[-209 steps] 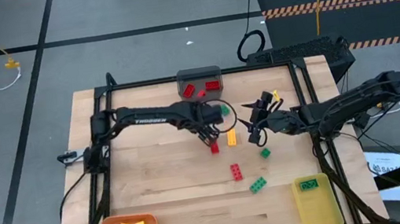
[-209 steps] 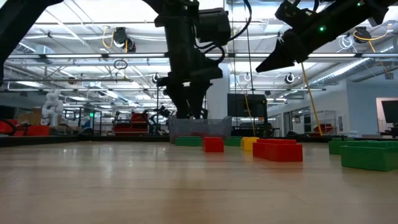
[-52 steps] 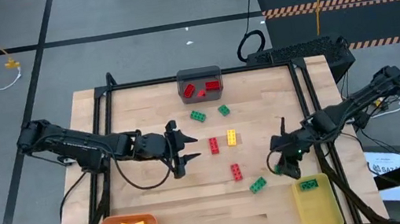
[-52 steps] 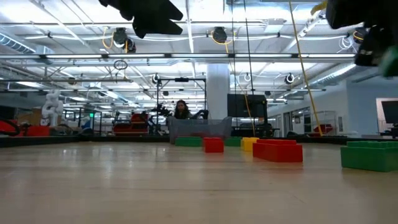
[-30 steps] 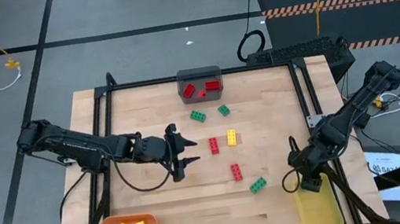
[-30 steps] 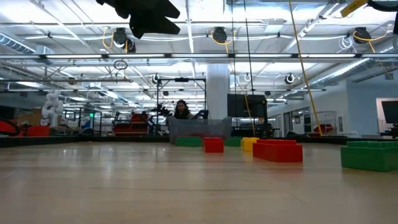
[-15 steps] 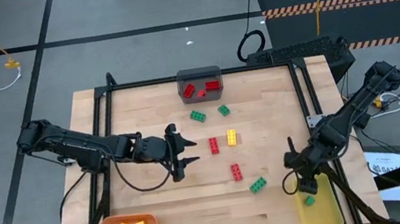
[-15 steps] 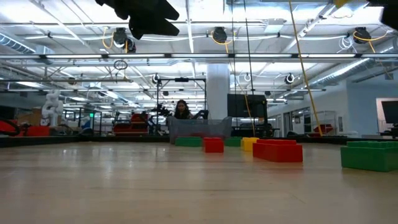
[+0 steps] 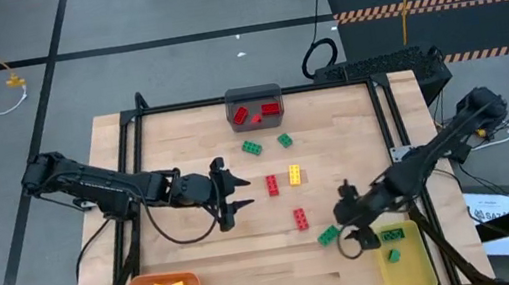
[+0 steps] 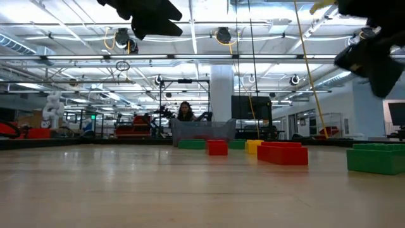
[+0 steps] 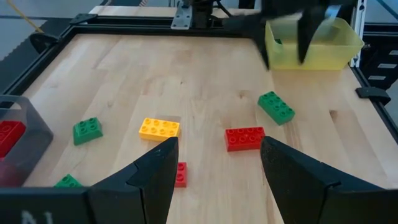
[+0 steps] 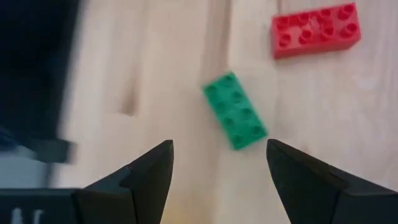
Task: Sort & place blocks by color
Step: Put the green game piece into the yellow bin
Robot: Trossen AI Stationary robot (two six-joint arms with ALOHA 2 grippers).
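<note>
- High view: the right gripper hangs just beside a green block near the yellow bin, likely lining up its next pick; the left gripper waits mid-table.
- Left wrist view: fingers spread, empty, above red, yellow and green blocks.
- Right wrist view: fingers wide, empty; the green block lies ahead, needing a descent to straddle it.

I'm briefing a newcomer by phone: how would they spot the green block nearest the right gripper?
Find the yellow bin at the table's near right corner. Just left of it, on bare wood, lies the long green block, set at a slant. The red block beside it differs in colour; the other loose green blocks are near the grey bin.
</note>
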